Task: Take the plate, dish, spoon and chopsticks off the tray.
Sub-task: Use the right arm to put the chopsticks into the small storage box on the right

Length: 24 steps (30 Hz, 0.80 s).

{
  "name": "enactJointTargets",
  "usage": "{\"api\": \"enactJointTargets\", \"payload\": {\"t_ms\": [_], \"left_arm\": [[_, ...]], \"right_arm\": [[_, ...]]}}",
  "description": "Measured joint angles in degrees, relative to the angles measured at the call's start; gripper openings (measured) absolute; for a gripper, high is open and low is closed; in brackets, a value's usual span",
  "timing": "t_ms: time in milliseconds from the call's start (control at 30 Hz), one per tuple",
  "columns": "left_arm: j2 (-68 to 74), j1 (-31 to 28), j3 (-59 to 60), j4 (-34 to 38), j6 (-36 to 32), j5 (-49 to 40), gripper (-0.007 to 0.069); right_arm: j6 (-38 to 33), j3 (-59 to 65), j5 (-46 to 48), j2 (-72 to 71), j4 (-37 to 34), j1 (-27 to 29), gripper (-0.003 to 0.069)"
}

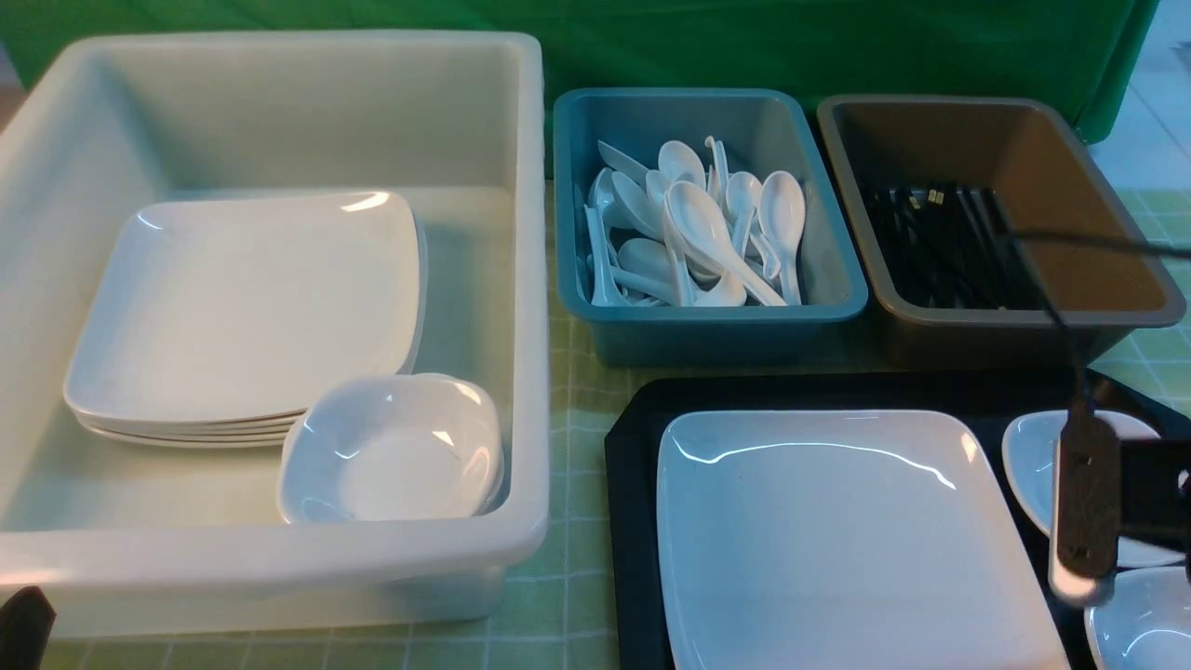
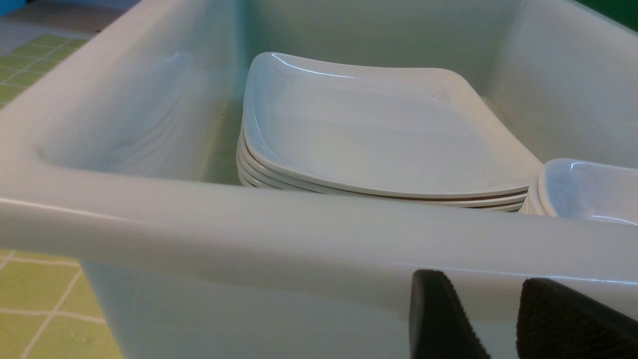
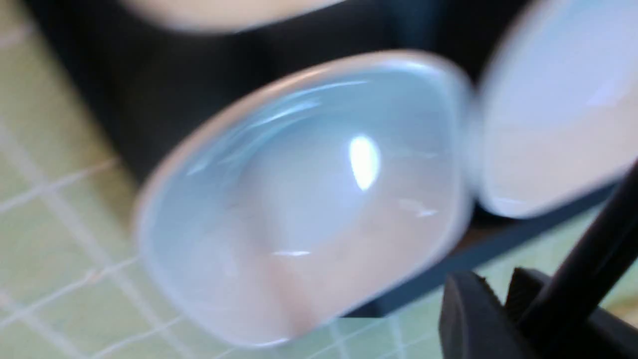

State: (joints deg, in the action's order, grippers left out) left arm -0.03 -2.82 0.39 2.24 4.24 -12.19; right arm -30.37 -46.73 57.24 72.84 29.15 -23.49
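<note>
Front overview, wrists close, white tub (image 1: pixel 527 279) shared

At my left sits a tub (image 1: pixel 526 279), a stack of plates (image 1: pixel 242 307) inside it and a bowl (image 1: pixel 391 451) at the stack's near right corner. Right of the tub stands a spoon bin (image 1: pixel 707 330); further right, a chopstick bin (image 1: pixel 1070 167). In front of both bins lies the tray (image 1: pixel 633 484), carrying the plate (image 1: pixel 837 540) with two small dishes (image 1: pixel 1028 461) to its right. My right gripper (image 1: pixel 1084 549) hangs over those dishes, chopsticks (image 1: pixel 1051 307) pinched in it.

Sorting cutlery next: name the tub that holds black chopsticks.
The brown-grey tub at far right, black sticks inside; the teal tub holds white spoons, the big white tub stacked plates and a small dish.
</note>
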Motion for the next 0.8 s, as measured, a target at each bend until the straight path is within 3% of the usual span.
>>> {"api": "enactJointTargets", "payload": {"t_ms": [333, 633, 800], "left_arm": [[0.0, 0.0, 0.0, 0.0, 0.0, 0.0, 0.0223], [0.0, 0.0, 0.0, 0.0, 0.0, 0.0, 0.0223], [0.0, 0.0, 0.0, 0.0, 0.0, 0.0, 0.0223]], "right_arm": [[13.7, -17.9, -6.1, 1.4, -0.2, 0.1, 0.0077], [39.1, -35.9, -27.2, 16.7, -0.9, 7.2, 0.0077], [50.3, -44.6, -30.2, 26.7, -2.5, 11.0, 0.0077]]}}
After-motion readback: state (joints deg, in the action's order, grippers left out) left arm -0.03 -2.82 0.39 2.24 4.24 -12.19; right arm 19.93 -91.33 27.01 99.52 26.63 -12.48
